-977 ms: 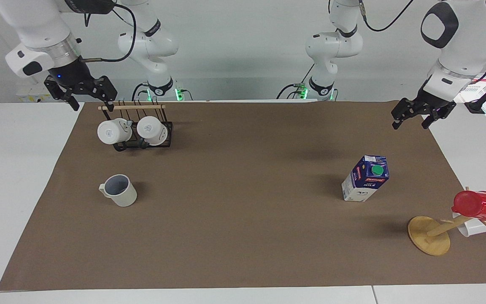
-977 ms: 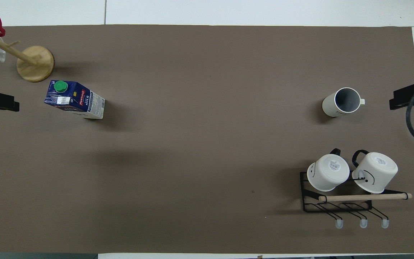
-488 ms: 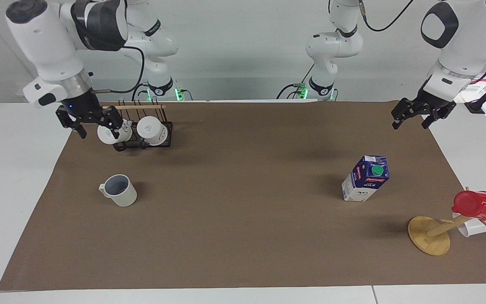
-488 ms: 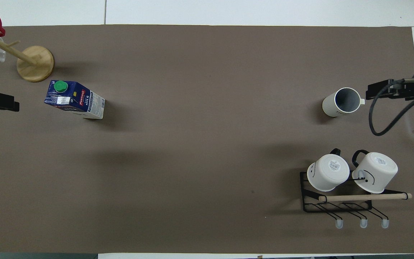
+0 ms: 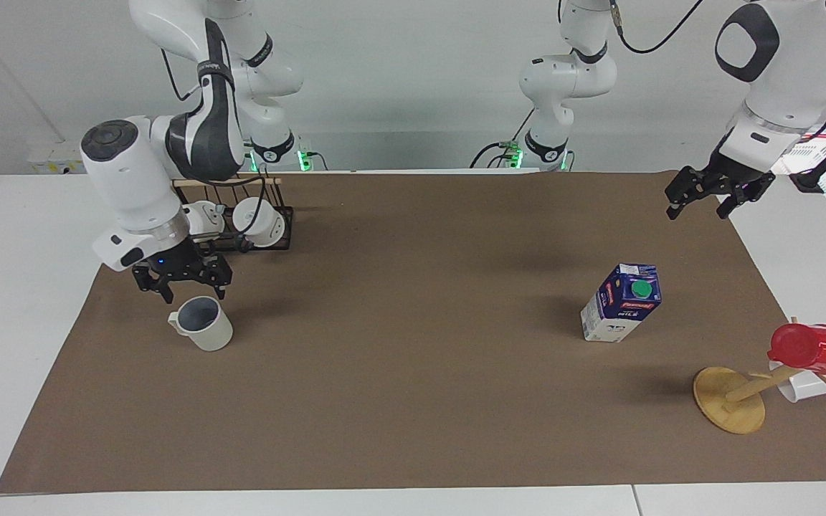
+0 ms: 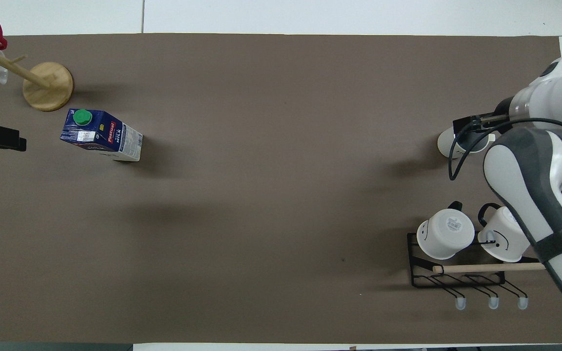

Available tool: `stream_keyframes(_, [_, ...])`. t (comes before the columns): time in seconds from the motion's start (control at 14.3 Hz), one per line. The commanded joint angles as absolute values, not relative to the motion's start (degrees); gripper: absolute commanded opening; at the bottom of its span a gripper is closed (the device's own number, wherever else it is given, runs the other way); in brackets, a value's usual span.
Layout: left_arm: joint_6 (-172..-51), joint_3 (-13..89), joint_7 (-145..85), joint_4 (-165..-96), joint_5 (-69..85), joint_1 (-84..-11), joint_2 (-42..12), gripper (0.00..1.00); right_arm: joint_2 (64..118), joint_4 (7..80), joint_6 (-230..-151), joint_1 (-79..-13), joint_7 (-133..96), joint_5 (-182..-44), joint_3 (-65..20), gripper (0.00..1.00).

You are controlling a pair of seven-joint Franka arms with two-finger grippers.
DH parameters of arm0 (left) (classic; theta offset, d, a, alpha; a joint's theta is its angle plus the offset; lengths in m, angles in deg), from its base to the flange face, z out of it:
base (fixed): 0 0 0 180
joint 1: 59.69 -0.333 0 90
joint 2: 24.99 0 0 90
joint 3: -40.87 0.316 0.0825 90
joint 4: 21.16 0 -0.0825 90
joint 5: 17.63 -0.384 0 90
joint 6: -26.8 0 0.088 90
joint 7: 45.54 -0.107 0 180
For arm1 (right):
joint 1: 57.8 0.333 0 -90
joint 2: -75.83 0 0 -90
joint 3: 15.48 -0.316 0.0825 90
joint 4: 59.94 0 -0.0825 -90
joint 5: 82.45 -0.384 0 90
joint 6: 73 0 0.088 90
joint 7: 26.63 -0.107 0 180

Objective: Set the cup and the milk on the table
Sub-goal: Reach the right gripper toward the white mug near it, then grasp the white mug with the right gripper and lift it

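The cream cup (image 5: 205, 328) stands upright on the brown mat (image 5: 413, 373) of the white table (image 5: 19, 301), toward the right arm's end. My right gripper (image 5: 187, 290) hangs open just above the cup's rim with nothing between its fingers. In the overhead view the right gripper (image 6: 471, 127) covers part of the cup (image 6: 446, 145). The blue and white milk (image 5: 622, 304) carton stands toward the left arm's end, its green cap (image 6: 82, 117) on top. My left gripper (image 5: 696, 210) waits open and empty in the air over the mat's corner, and its tip (image 6: 15, 141) shows at the overhead view's edge.
A black wire rack (image 5: 269, 240) holding two white mugs (image 6: 446, 234) sits nearer to the robots than the cup. A wooden mug tree (image 5: 730, 400) carrying a red cup (image 5: 811, 347) and a white cup (image 5: 804, 387) stands farther from the robots than the milk.
The right arm has swung down from higher up to just above the cup, its gripper still open. The left arm, cup and milk have not moved.
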State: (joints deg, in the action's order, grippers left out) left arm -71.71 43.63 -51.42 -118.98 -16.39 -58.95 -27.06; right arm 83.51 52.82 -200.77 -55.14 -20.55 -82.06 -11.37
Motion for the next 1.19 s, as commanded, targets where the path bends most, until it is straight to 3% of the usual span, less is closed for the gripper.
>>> stream_keyframes(0.0, [-71.2,43.7,-52.0,-118.9,-16.6,-59.1,-27.2,1.0,81.6,58.0,-203.9,-55.3,-18.8,-82.9,-11.7,1.0])
stream_keyframes(0.35, [-71.1,43.7,-52.0,-118.9,-16.6,-59.1,-27.2,1.0,85.7,57.9,-208.9,-54.9,-15.6,-82.8,-11.7,0.99])
stream_keyframes(0.56, [-71.2,43.7,-52.0,-118.9,-16.6,-59.1,-27.2,1.0,87.0,58.1,-209.3,-54.5,-12.7,-82.9,-11.7,0.86])
stream_keyframes(0.63, [-71.1,43.7,-52.0,-118.9,-16.6,-59.1,-27.2,1.0,88.0,58.1,-210.7,-54.6,-11.5,-82.9,-11.6,0.79])
stream_keyframes(0.77, [-71.2,43.7,-52.0,-118.9,-16.6,-59.1,-27.2,1.0,88.1,57.7,-210.2,-54.4,-10.6,-82.8,-11.7,0.52])
stream_keyframes(0.91, [-71.1,43.7,-52.0,-118.9,-16.6,-59.1,-27.2,1.0,88.1,57.6,-210.1,-54.5,-10.5,-82.8,-11.7,0.1])
stream_keyframes(0.98, [-71.1,43.7,-52.0,-118.9,-16.6,-58.7,-27.2,1.0,88.1,57.6,-210.1,-54.4,-11.0,-82.9,-11.7,0.0])
stream_keyframes(1.12, [-71.2,43.7,-52.0,-118.9,-16.7,-58.5,-27.2,1.0,88.0,57.3,-209.7,-54.5,-12.4,-83.0,-11.7,0.0])
